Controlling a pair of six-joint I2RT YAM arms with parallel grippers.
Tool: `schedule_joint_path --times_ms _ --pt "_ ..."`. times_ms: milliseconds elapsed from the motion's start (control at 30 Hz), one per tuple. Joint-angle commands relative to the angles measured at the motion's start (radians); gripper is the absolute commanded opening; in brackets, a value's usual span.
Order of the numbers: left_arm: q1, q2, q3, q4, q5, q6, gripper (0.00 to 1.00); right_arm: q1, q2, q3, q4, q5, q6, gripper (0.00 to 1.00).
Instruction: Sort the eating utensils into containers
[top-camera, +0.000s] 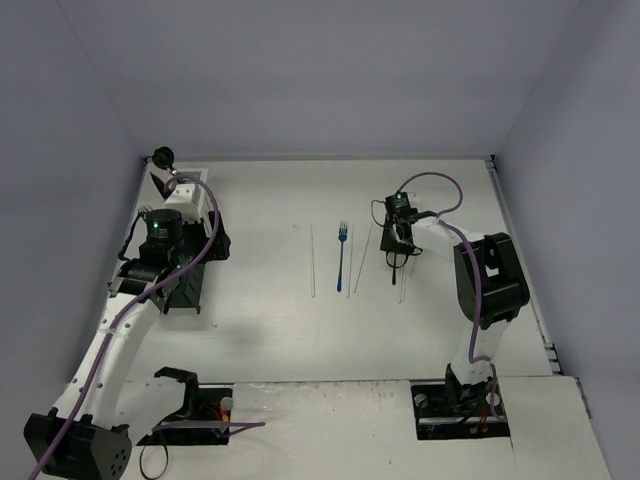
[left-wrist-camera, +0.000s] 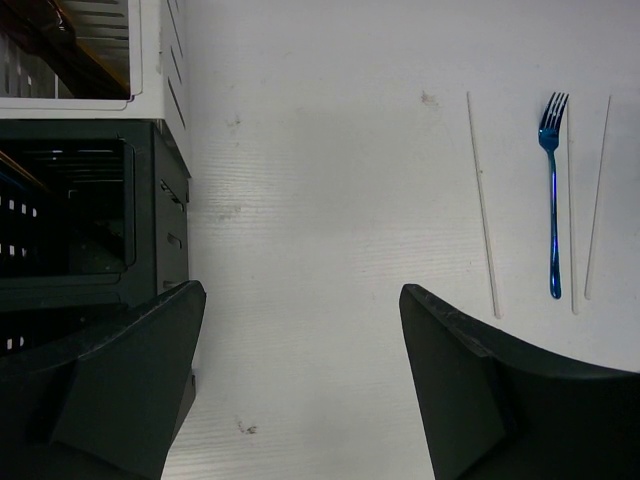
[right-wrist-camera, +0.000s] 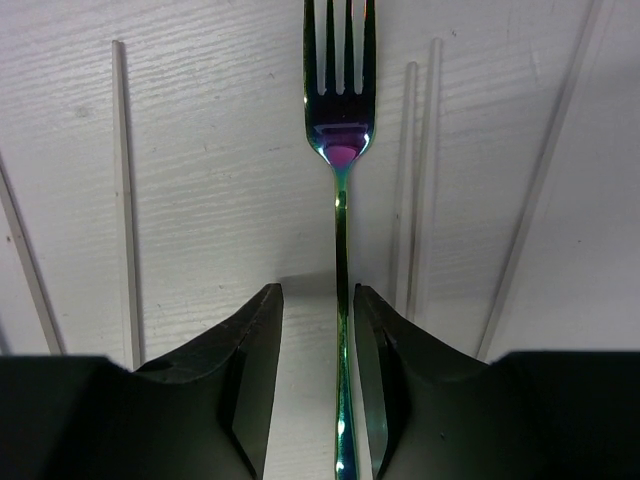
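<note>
Right hand (right-wrist-camera: 318, 292) straddles the iridescent fork (right-wrist-camera: 340, 150), its handle between the fingers.

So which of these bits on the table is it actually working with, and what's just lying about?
On the job: rainbow-tinted fork, straddled by the right gripper; blue fork; pale chopsticks; white caddy; black caddy.
Just there: purple cables; black arm bases. Both are parts of the robot itself.
</note>
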Motion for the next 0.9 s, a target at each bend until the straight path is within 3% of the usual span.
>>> schedule_joint_path --times_ms 0,133,233,400,633,867 --pt "-0.002 -0.011 0.012 0.044 0.015 0.008 0.76 -0.01 0.002 0.028 0.009 0.034 -0.006 0.26" --pt "-0.002 -0.01 0.012 0.049 0.028 0.005 0.76 -0.011 0.018 0.042 0.009 0.021 -0.02 0.07" --pt "-0.004 0.003 0.024 0.043 0.045 -0.002 0.76 -0.01 0.012 0.06 0.009 0.001 -0.043 0.0" --pt "-0.004 0.04 0.11 0.01 0.196 -0.065 0.76 0.005 -0.071 0.087 0.01 -0.042 -0.127 0.0" --pt "-0.016 0.099 0.255 0.025 0.436 -0.214 0.76 0.215 -0.338 0.074 0.018 -0.079 -0.331 0.0" --pt "-0.105 0.142 0.325 0.159 0.472 -0.298 0.76 0.409 -0.51 0.046 0.086 -0.232 -0.37 0.0"
